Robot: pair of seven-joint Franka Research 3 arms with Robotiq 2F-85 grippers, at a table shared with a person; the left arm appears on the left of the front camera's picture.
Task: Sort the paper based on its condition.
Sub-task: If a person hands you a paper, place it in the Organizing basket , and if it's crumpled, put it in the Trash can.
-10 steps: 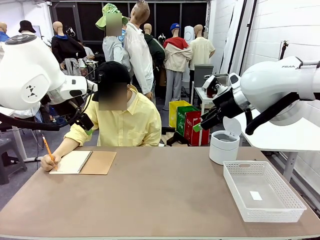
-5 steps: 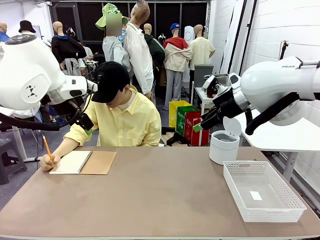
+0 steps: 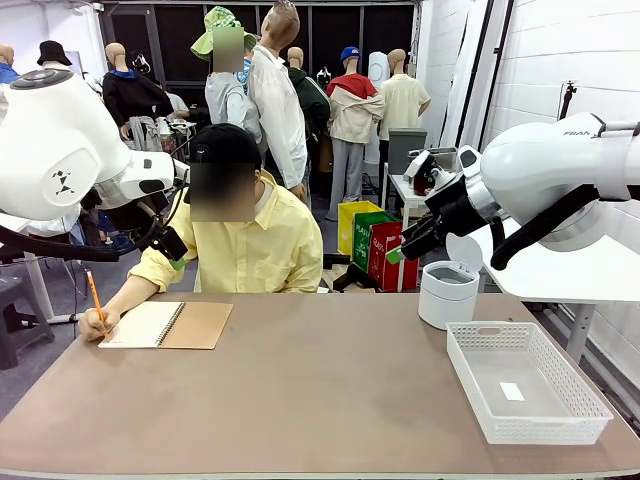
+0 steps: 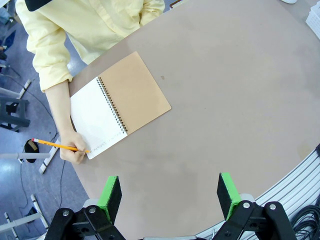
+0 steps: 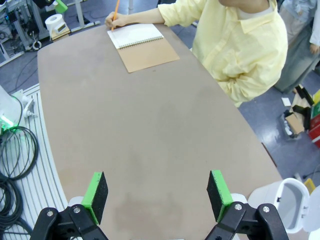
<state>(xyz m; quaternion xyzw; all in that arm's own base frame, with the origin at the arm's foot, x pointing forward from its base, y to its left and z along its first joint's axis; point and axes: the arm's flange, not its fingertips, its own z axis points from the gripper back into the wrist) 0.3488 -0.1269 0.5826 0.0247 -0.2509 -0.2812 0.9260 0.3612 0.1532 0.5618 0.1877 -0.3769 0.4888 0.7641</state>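
1. Worktop: brown, rounded at the corners, with a person in a yellow shirt seated at the far side.
2. Spiral notebook: lies flat at the far left of the worktop and is opened out, with the brown cover on the robot's right and the page on its left.
3. Paper: a white page, smooth and flat, bound at the notebook's spiral. The person's hand rests on its outer edge, holding an orange pencil point-down.
4. White mesh basket: stands at the near right of the worktop, well apart from the notebook. A small white slip lies on its floor.
5. White round bin: stands beyond the basket with its lid raised.
6. Left gripper: raised high above the worktop's left end, jaws released and wide, nothing between the green pads.
7. Right gripper: raised above the right side near the bin, jaws likewise released and wide, grasping nothing.
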